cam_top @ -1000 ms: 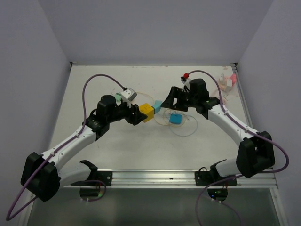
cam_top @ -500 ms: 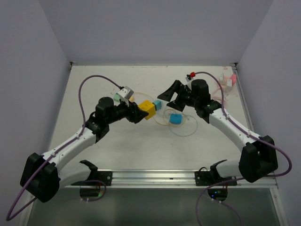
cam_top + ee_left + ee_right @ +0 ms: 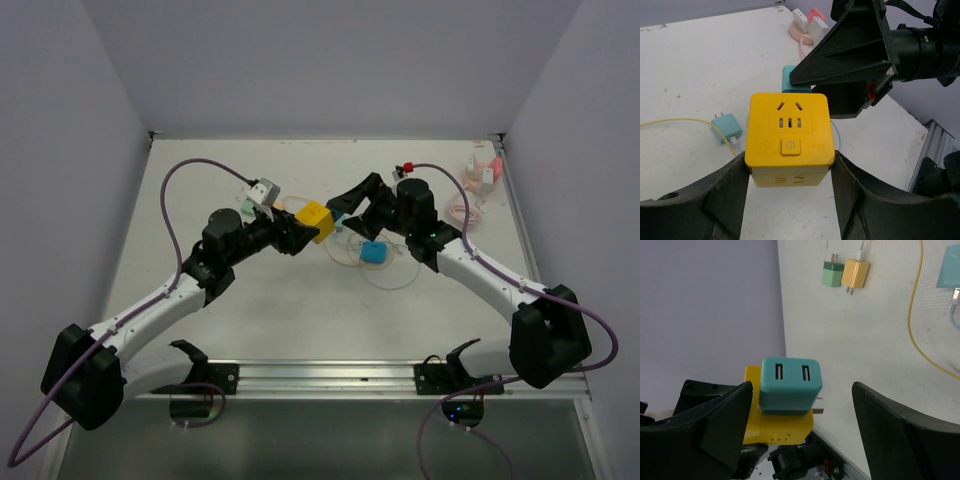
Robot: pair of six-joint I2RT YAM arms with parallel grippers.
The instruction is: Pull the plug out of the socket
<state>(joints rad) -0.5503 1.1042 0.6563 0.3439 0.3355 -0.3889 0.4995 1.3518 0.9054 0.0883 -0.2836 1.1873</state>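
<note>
Yellow cube socket clamped in left claw, lifted clear of worktop, button face up. Teal dual-USB plug seated in its far side.

The socket is a cube of smooth yellow plastic with a soft satin sheen, and the plug is teal plastic with a duller, nearly matt finish and smooth, rounded edges. The left pincer and right pincer are black plastic, matt and faintly grainy on their broad faces. The surface is white, matt and lightly speckled with small marks; the thin yellow cable lying on it looks smooth and slightly glossy, and the rail along the surface's near edge is bare, brushed-looking metal.
</note>
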